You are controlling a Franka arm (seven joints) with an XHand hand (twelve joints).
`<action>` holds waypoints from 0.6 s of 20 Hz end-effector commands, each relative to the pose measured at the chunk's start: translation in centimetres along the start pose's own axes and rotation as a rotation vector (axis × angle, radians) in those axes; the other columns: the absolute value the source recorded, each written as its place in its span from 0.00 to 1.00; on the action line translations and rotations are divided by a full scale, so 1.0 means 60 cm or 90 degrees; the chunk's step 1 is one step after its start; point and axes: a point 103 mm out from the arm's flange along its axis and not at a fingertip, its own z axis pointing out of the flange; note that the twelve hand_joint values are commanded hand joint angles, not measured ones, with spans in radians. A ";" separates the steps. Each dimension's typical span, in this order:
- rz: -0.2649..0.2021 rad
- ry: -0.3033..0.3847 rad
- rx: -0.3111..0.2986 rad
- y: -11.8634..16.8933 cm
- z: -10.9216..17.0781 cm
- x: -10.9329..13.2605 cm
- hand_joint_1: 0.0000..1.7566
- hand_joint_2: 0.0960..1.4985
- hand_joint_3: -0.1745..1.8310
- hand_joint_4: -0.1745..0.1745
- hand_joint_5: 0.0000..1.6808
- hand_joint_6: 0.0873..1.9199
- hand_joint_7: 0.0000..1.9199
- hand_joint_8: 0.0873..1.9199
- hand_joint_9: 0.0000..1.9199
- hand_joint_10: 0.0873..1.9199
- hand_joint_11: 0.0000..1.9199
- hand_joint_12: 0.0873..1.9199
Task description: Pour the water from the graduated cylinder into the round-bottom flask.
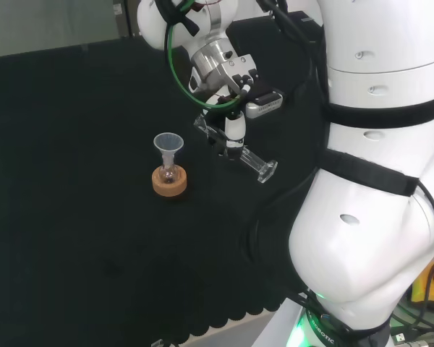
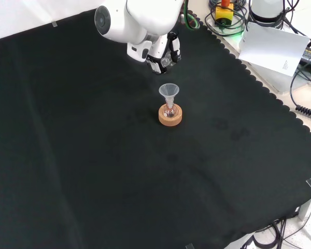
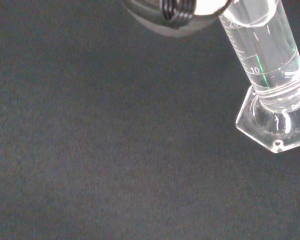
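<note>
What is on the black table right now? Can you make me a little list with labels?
robot hand: curled round the graduated cylinder
graduated cylinder: clear, tilted, held up off the cloth, hexagonal foot toward the arm in the head view
water: in the lower part of the cylinder, not yet poured
round-bottom flask: small, upright, left of the cylinder in the head view
funnel: sits in the flask's neck
cork ring: stand under the flask
cloth: black, covers the bench
</note>
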 end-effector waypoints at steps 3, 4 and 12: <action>0.010 -0.016 0.029 -0.003 -0.006 0.004 0.85 0.70 0.09 0.08 0.59 0.44 0.45 0.56 0.57 0.50 0.53 0.42; 0.010 -0.020 0.036 -0.004 -0.008 0.006 0.85 0.70 0.09 0.08 0.59 0.44 0.45 0.56 0.57 0.50 0.53 0.42; 0.019 -0.072 0.101 0.003 -0.025 0.038 0.85 0.70 0.09 0.09 0.59 0.44 0.45 0.55 0.57 0.50 0.53 0.42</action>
